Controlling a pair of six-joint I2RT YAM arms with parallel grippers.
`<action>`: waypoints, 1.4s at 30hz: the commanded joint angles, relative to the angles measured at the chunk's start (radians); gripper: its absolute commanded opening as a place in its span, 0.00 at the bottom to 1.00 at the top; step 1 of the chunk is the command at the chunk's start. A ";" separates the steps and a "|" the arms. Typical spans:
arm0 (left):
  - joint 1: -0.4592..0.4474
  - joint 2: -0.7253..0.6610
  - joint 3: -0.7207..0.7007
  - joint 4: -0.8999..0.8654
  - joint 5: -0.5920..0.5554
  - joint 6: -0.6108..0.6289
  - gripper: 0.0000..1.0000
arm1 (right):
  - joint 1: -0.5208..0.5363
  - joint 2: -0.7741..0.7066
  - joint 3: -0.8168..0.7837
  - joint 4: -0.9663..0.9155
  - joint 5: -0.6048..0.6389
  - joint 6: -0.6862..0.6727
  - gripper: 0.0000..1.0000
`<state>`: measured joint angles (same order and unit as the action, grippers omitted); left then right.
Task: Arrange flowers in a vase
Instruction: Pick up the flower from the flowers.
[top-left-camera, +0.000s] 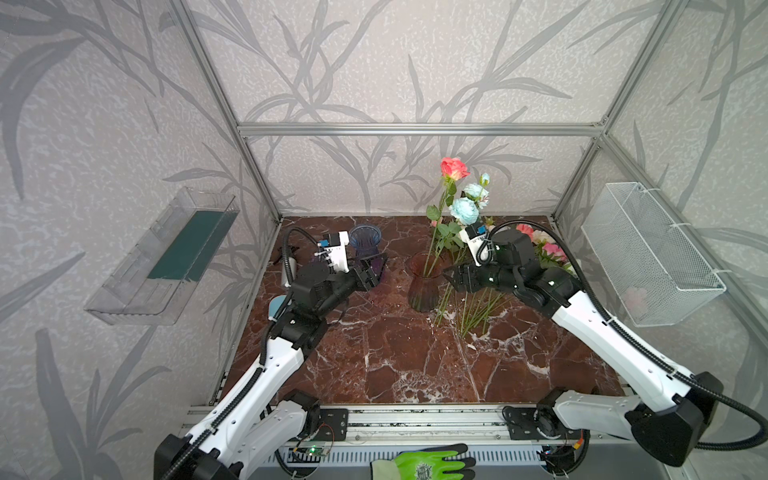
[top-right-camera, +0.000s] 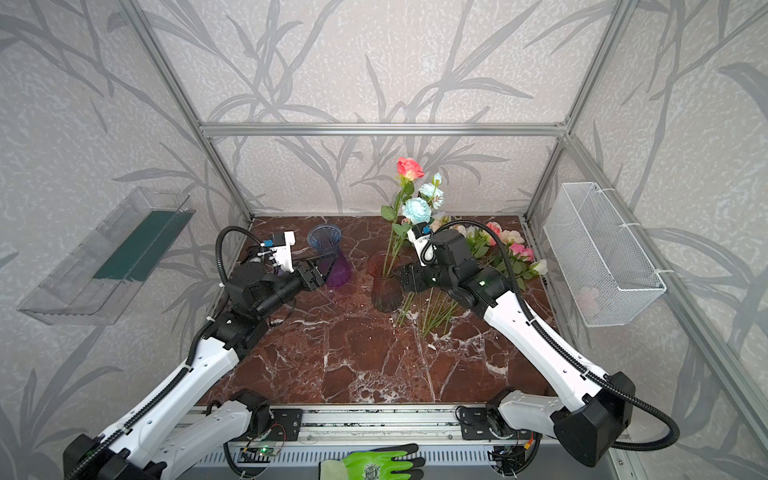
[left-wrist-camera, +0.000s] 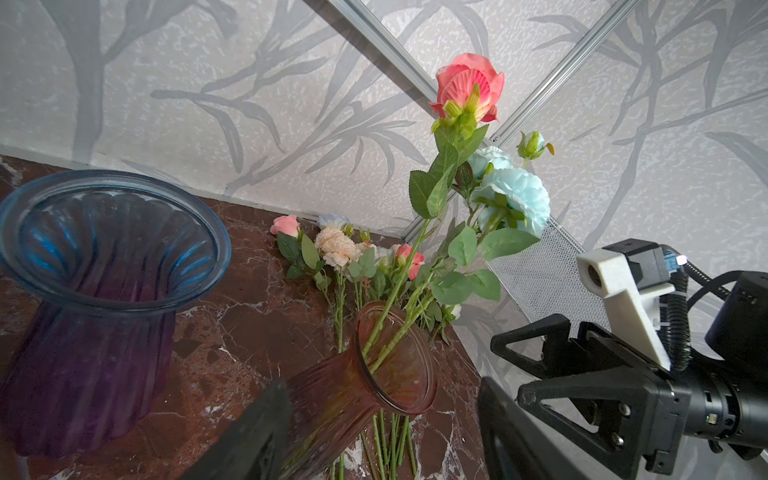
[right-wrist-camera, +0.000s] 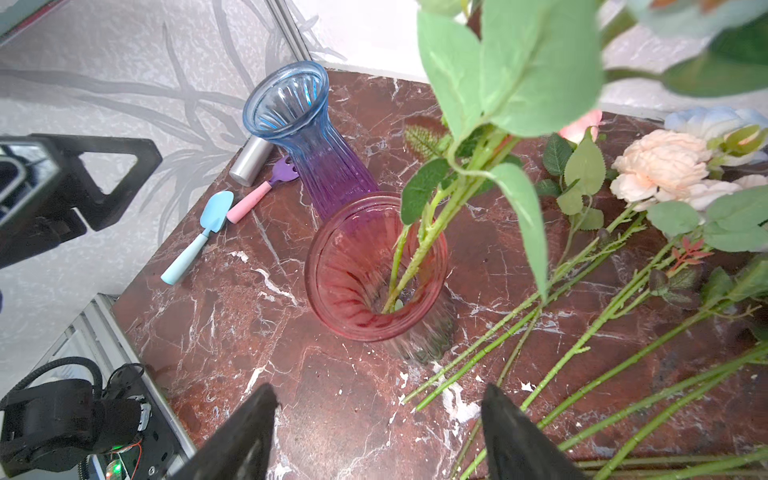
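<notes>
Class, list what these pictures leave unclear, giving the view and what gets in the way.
- Basket contents, top views: pale lump behind mesh, too blurred.
- Vase base, left wrist: left finger covers it.
- Standing blooms, right wrist: cut off at the edge.
- Flower pile, top views: right arm covers part.

In both top views the white-and-black right arm covers the middle of the loose green-stemmed artificial flowers lying on the brown marble tabletop, the pale pink lump inside the white wire-mesh basket is too faint to identify, and the bright green work glove is cut off by the bottom edge.
</notes>
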<state>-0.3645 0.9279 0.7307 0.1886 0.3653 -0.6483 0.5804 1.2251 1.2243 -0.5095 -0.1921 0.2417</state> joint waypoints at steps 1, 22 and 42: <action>0.000 0.000 0.038 0.023 0.018 0.006 0.73 | -0.034 -0.034 -0.041 -0.036 -0.005 0.003 0.75; -0.171 0.117 0.126 -0.080 0.174 0.079 0.67 | -0.473 0.285 -0.253 0.384 -0.246 0.267 0.20; -0.171 0.082 0.110 -0.075 0.119 0.073 0.67 | -0.382 0.729 0.104 0.240 -0.223 0.192 0.28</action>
<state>-0.5339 1.0336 0.8169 0.1181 0.4904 -0.5789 0.1780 1.9408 1.2884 -0.2604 -0.3794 0.4454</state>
